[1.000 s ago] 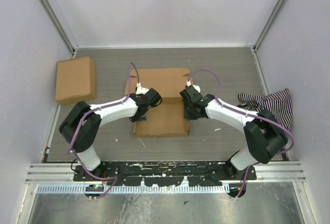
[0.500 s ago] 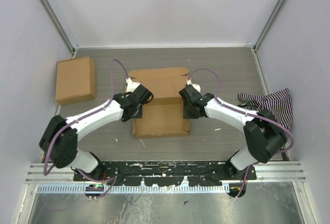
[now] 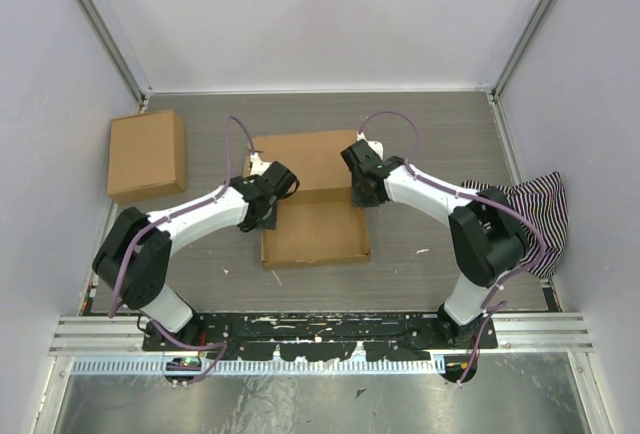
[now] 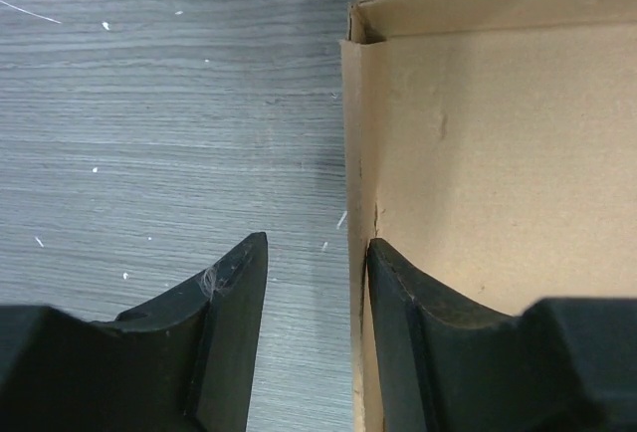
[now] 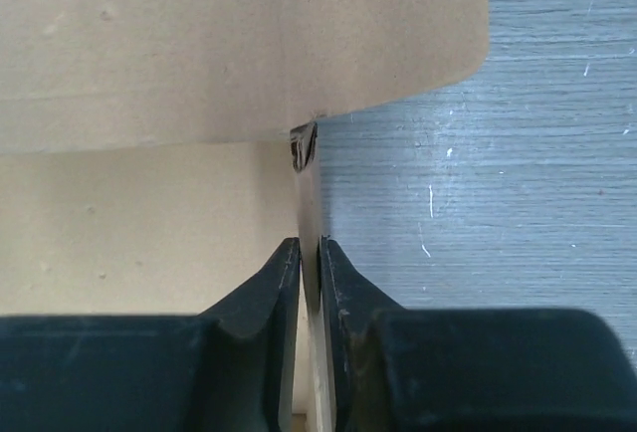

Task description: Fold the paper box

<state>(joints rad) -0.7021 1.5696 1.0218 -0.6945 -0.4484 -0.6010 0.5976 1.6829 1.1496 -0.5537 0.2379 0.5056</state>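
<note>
Now left end effector [image 4: 317, 253] opened astride paper box [image 3: 315, 229] wall.

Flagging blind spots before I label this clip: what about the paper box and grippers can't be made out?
- Left wrist view: the left gripper straddles the left wall of the paper box; the frame cuts off the rest of the box.
- Right wrist view: the right gripper pinches the right wall; the rounded flap blocks whatever lies behind it.
- Top view: each arm covers its own fingertips; the right arm overlaps the striped cloth.
</note>
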